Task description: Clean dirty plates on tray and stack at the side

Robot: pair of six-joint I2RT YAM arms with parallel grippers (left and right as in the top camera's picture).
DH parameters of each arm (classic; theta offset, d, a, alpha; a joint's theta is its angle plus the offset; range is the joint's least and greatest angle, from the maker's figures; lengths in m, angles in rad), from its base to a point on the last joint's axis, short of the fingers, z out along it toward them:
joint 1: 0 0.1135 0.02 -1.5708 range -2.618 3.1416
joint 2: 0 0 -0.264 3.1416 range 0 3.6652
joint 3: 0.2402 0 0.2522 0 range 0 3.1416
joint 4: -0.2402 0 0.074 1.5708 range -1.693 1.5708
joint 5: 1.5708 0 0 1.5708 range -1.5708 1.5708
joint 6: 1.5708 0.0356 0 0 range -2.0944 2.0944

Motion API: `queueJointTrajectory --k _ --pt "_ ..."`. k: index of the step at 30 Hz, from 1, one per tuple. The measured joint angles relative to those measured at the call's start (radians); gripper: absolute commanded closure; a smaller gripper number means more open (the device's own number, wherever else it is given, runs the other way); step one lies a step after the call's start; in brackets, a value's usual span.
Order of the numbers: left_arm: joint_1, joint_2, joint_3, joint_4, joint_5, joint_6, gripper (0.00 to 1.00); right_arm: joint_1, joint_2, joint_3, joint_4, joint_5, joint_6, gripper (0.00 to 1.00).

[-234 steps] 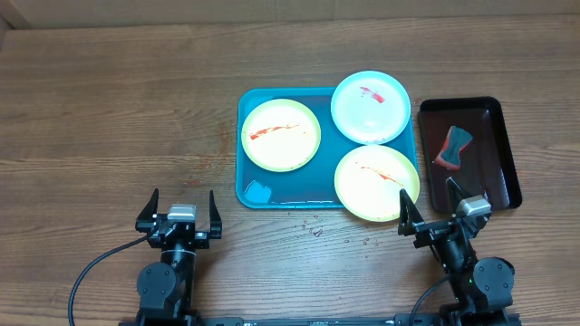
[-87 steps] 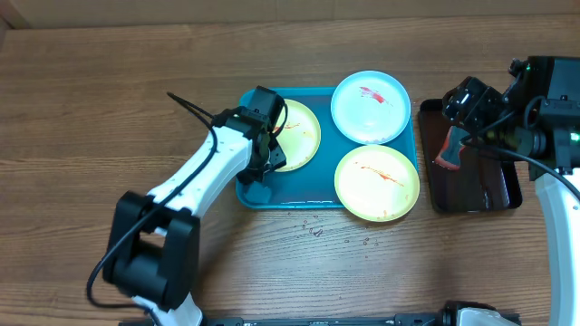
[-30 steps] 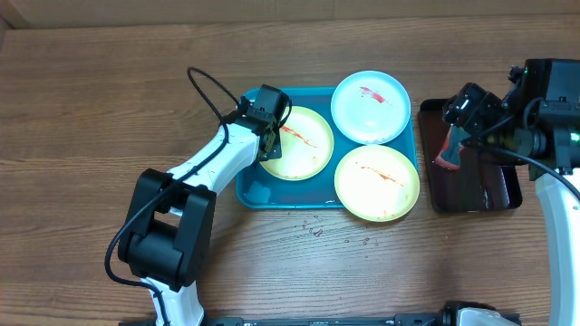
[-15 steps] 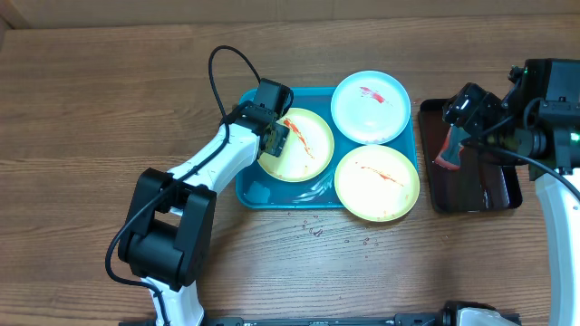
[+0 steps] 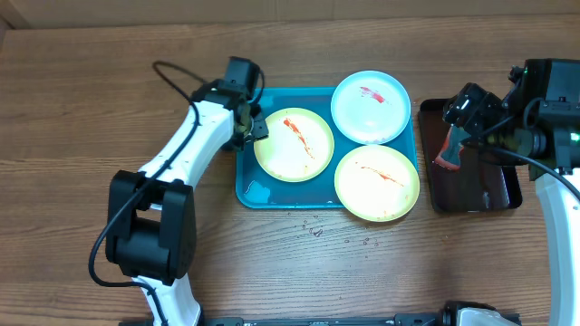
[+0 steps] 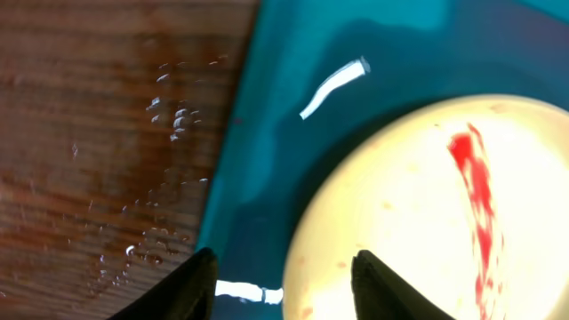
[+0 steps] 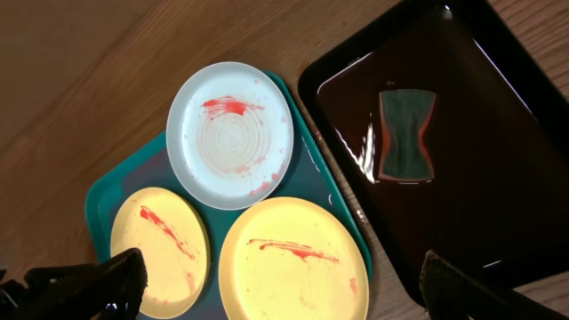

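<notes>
We held our left hand [image 6: 280, 284] released at the plate's [image 6: 427, 222] rim to grip it, right hand [image 7: 276, 283] spread near the sponge [image 7: 405, 135]

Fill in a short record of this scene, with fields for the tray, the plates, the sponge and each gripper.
tray: turquoise tray, wet, carrying all three plates
plates: left yellow-green plate, right yellow-green plate, light blue plate; all streaked red, none stacked
sponge: sponge lying in the black tray
left gripper: left gripper open, over the left yellow-green plate's rim, holding nothing
right gripper: right gripper open, empty, above the black tray
</notes>
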Motion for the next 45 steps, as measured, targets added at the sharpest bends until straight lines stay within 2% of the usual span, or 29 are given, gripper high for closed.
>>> queueJointTrajectory --k 2,7,16,20,26,31,35,38,41,45 --pt "0.014 0.000 -0.031 0.015 0.001 -0.073 0.56 0.000 0.000 0.000 0.000 0.007 0.000 0.00" --pt "0.010 0.000 -0.113 0.041 0.021 -0.161 0.56 0.000 0.000 0.000 -0.002 0.019 0.000 0.00" --pt "0.000 0.000 -0.113 0.091 0.098 -0.066 0.55 0.000 0.000 0.000 -0.007 0.026 0.000 0.00" --pt "-0.004 0.000 -0.117 0.101 0.103 -0.054 0.62 0.000 0.000 0.000 -0.009 0.026 0.000 0.00" --pt "-0.004 0.000 -0.187 0.166 0.103 -0.061 0.67 0.000 0.000 0.000 -0.010 0.026 0.000 0.00" --pt "-0.004 0.000 -0.208 0.192 0.106 -0.065 0.79 0.000 0.000 0.000 -0.010 0.026 0.000 0.00" --pt "-0.007 0.000 -0.216 0.237 0.106 -0.064 0.96 0.000 0.000 0.000 -0.010 0.026 0.000 0.01" --pt "-0.013 0.000 -0.225 0.250 0.105 -0.064 0.96 0.000 0.002 0.000 -0.010 0.029 0.001 0.06" --pt "-0.016 0.000 -0.225 0.249 0.101 -0.064 0.96 0.000 0.016 0.000 -0.005 0.036 0.001 0.21" --pt "-0.018 0.000 -0.225 0.247 0.094 -0.064 0.96 0.000 0.075 0.000 0.030 0.040 0.003 0.28"
